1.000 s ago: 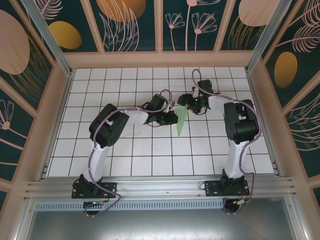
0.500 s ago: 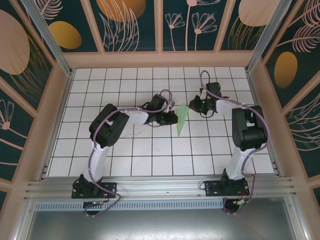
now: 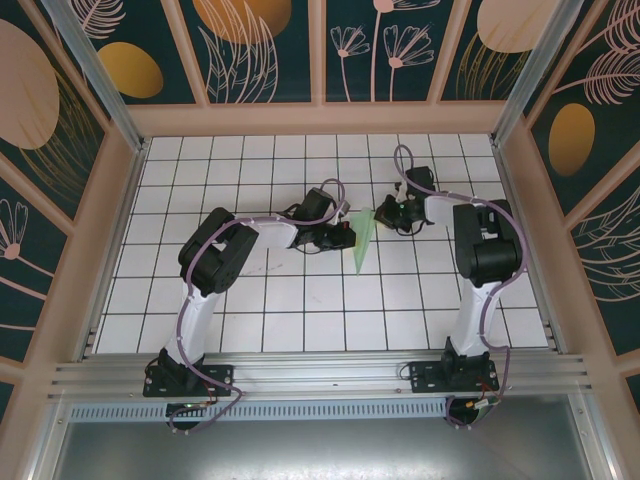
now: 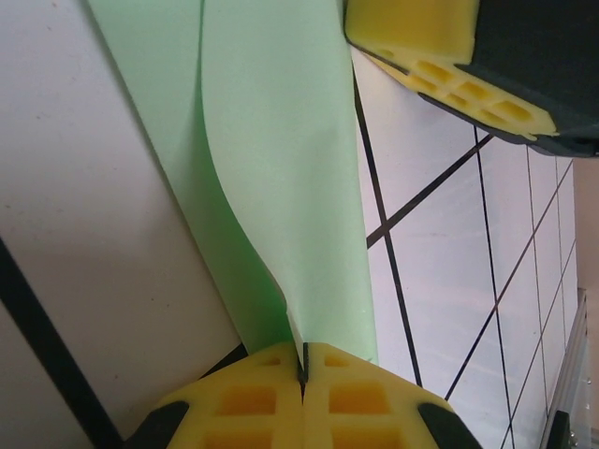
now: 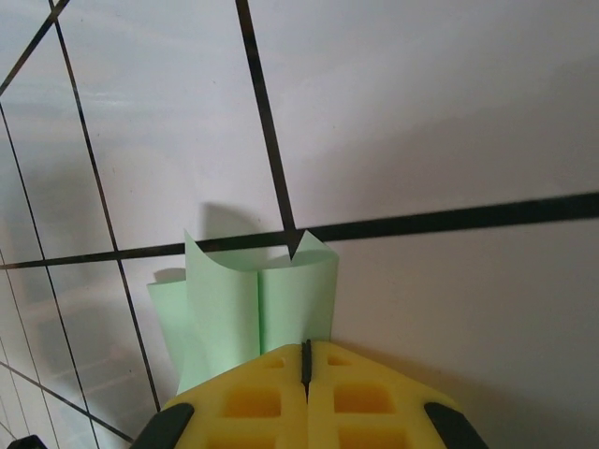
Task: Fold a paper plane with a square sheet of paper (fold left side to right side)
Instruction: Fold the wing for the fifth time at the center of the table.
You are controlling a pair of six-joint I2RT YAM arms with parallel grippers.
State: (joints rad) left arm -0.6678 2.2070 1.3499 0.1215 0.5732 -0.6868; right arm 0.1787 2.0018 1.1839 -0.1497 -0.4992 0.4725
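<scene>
Paper plane [image 3: 361, 243]: narrow green dart at centre of tiled table [image 3: 300, 300], between arms. Left gripper [image 4: 302, 369] clenched on side edge, likely pinning folded layers together. Right gripper [image 5: 305, 360] clamped on wide end, probably steadying crease.

A white table of square tiles with thin black grid lines [image 3: 300, 300] lies under soft, even light. Pale wooden boards [image 3: 320, 118] edge its far, left and right sides. Above them stand dark teal wall panels [image 3: 270, 50] printed with peach leaves, flowers and orange ovals. Silver aluminium posts [image 3: 95, 70] rise at the far corners. A ribbed aluminium rail [image 3: 320, 378] runs along the near edge.
</scene>
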